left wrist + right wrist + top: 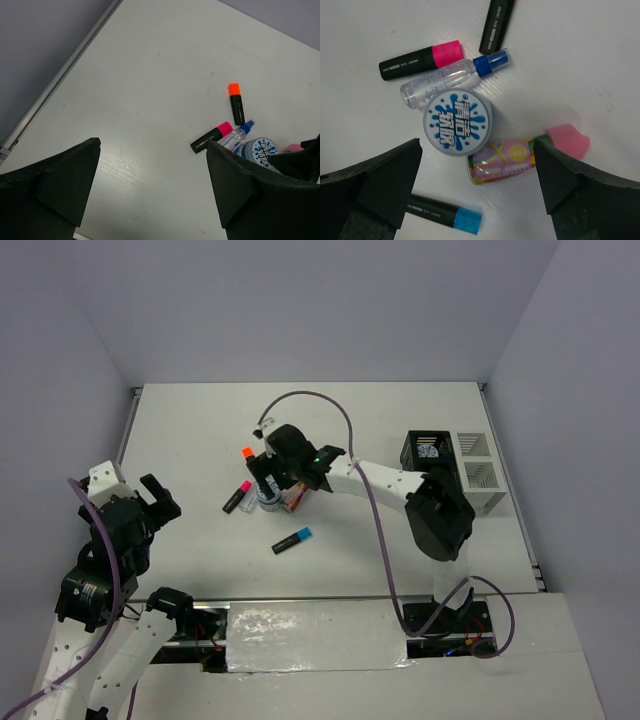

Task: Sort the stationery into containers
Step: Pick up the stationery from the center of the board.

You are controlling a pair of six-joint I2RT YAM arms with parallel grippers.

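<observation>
a: from above: right hand (265, 480) open over the cluster mid-counter (180, 420), nothing held; left hand (163, 498) at the near left; mesh organiser (425, 455) and white holder (482, 476) far right
b: and the left wrist?
a: spread wide, empty; orange marker (235, 102) well ahead
b: right wrist?
a: poised over the patterned tub (458, 122), wedged between blue-capped tube (450, 80) and pink-capped tube (520, 160), seemingly touching both. probably light, stiff, smooth-sided; best pinched across the rim, clear of the tubes

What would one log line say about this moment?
right fingers: open over round blue-white tub | left fingers: open, holding nothing | tub: on table beside blue-capped tube | black mesh organiser: second tub inside
</observation>
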